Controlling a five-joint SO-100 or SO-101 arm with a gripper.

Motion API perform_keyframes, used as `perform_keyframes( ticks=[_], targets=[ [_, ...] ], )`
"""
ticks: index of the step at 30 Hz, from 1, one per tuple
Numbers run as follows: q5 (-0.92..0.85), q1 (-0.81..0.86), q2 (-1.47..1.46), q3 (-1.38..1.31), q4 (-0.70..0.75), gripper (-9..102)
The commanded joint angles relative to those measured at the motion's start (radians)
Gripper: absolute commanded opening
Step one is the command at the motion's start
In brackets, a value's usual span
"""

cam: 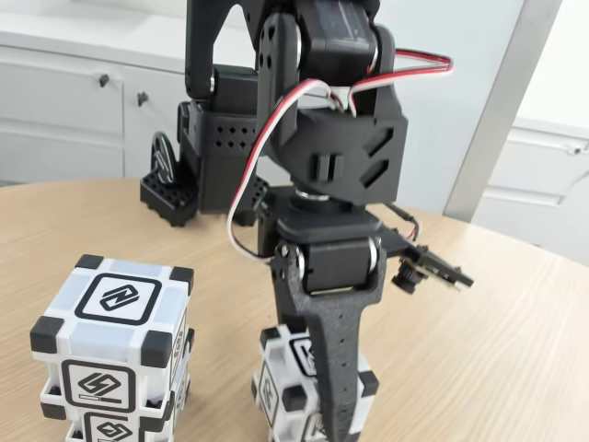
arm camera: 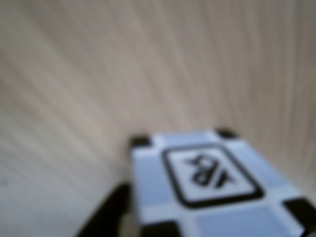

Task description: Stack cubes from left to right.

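Two white cubes with black corners stand stacked at the lower left of the fixed view: the top cube [cam: 115, 322] rests on the lower cube [cam: 110, 425], which the frame edge cuts off. A third cube [cam: 279, 387] sits at the bottom centre. My gripper [cam: 327, 428] points straight down over it, and a black finger [cam: 336, 368] lies against its front face. In the wrist view this cube [arm camera: 212, 173] looms close and blurred, with a dark finger [arm camera: 106, 212] against its left side. The jaws look shut on it, though the fingertips are cut off.
The round wooden table [cam: 497, 350] has free room to the right of the arm. The black perforated robot base [cam: 216, 138] stands at the back. White cabinets [cam: 64, 101] lie beyond the table edge. The wrist camera [cam: 433, 267] juts out to the right.
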Motion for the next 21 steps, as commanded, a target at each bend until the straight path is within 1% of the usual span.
perform_keyframes(
  ticks=[1, 7, 12, 21],
  targets=[
    [0.006, 0.002, 0.003, -0.029, -0.005, 22],
    [0.017, 0.003, 0.023, -0.029, -0.003, 17],
    [0.029, 0.017, 0.028, -0.029, -0.002, 16],
    [0.028, 0.02, 0.183, -0.029, 0.127, 13]
  ],
)
